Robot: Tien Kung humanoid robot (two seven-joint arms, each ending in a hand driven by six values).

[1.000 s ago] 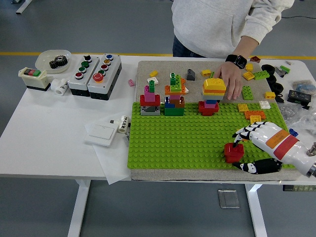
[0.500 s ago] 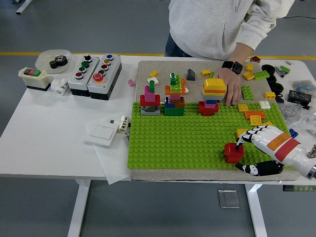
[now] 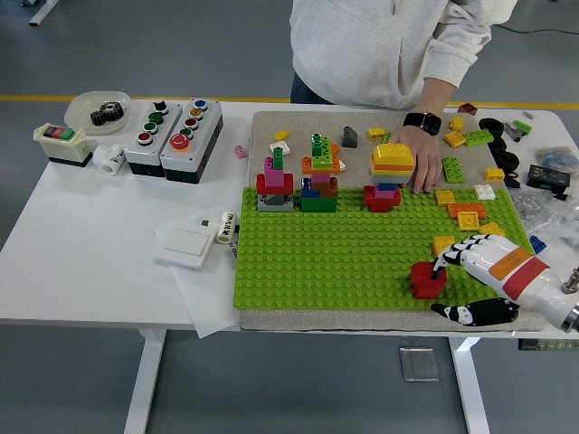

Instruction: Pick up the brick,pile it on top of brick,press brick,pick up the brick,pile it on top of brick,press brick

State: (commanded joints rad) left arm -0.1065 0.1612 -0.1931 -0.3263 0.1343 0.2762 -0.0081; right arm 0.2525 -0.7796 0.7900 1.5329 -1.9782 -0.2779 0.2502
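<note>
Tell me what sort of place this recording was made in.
Probably a robotics lab or workshop test bench. A white table stands on a grey floor with a yellow line; it holds push-button control boxes, a green baseplate with brick stacks, and a person stands across from it.

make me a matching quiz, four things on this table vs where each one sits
Things:
1. red brick
2. black gear
3. person's hand
4. white switch plate

Places:
A. in the clear dish at the far left
B. beside the yellow-topped stack
C. under the right robot hand's fingers, near the green baseplate's front edge
D. on paper, left of the baseplate

Pairs: 1-C, 2-A, 3-B, 4-D
</note>
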